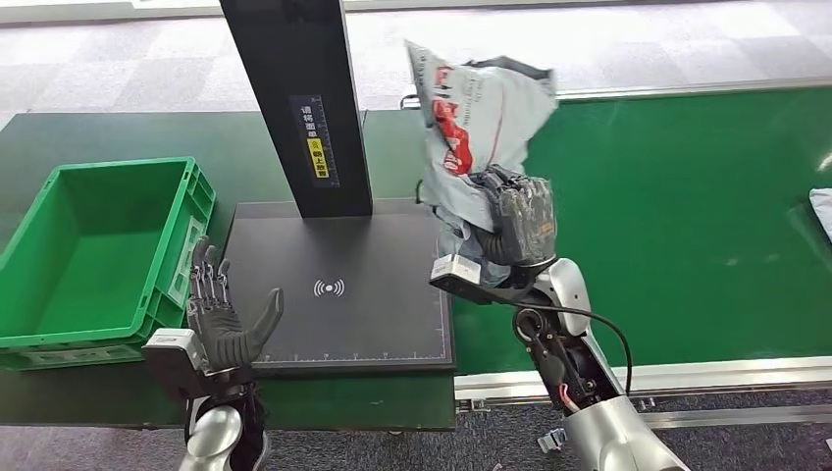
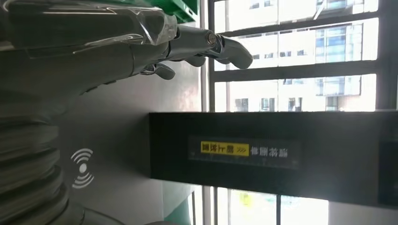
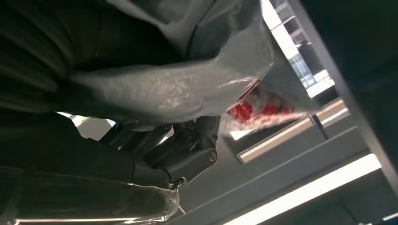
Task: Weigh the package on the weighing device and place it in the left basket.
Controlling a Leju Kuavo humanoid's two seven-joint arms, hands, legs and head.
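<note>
The head view looks forward and down from above the black weighing platform (image 1: 338, 289). The left wrist view sits close behind the left hand (image 2: 141, 42), turned sideways, facing the platform's black column (image 2: 272, 154), which the head view shares (image 1: 299, 98). The right wrist view looks upward, very close under the grey package (image 3: 187, 84).

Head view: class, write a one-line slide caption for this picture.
Right hand holds a grey package beside the black weighing device; open left hand waits beside the green basket.
</note>
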